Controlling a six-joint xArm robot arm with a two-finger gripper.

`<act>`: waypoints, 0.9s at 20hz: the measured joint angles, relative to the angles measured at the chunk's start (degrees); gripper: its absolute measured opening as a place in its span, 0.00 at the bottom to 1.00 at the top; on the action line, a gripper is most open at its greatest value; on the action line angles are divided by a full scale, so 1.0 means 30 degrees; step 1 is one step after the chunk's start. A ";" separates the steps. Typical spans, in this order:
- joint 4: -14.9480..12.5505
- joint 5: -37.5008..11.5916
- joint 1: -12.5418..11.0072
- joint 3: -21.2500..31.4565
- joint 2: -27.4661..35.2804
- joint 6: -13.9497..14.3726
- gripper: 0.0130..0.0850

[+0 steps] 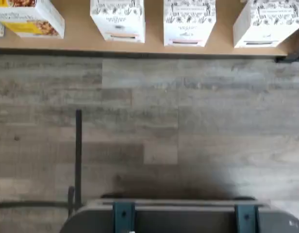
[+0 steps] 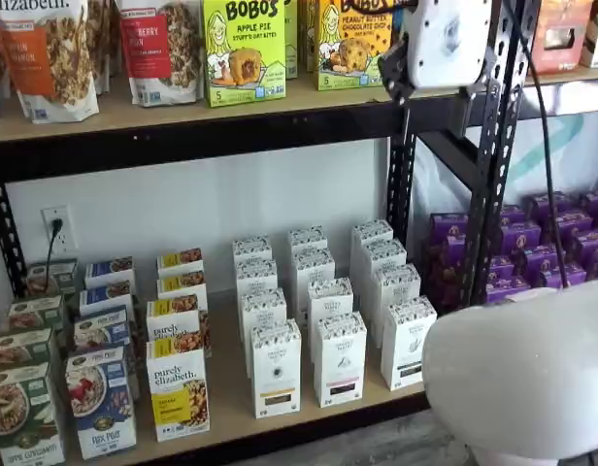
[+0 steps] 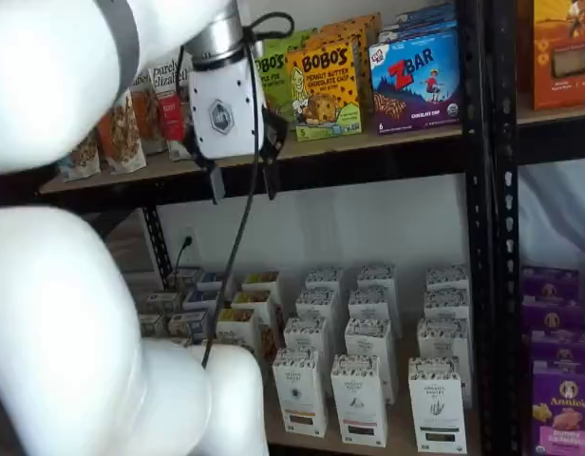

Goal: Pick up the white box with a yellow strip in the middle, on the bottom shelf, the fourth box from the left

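Clearly parted fingers, high above the cartons

Wrist view: the white box stands at the front edge of the bottom shelf, seen from above, with a dark speckled top and a tan band low on its face. A like carton with a pink band stands just beside it.

In a shelf view, the white box leads its column (tall, narrow, with a small black round logo above a yellow-tan band). The purely elizabeth box stands on its other side.

In a shelf view, the gripper hangs before the upper tier, well above the white box. Its two black fingers stand apart with a plain gap, holding nothing.
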 joint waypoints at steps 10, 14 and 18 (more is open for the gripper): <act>0.0071 -0.5501 -0.0280 0.4123 0.0594 -0.0467 1.00; -0.0251 -0.7860 0.0035 0.5448 0.0984 -0.0160 1.00; -0.0542 -1.1126 0.0557 0.6994 0.1470 0.0405 1.00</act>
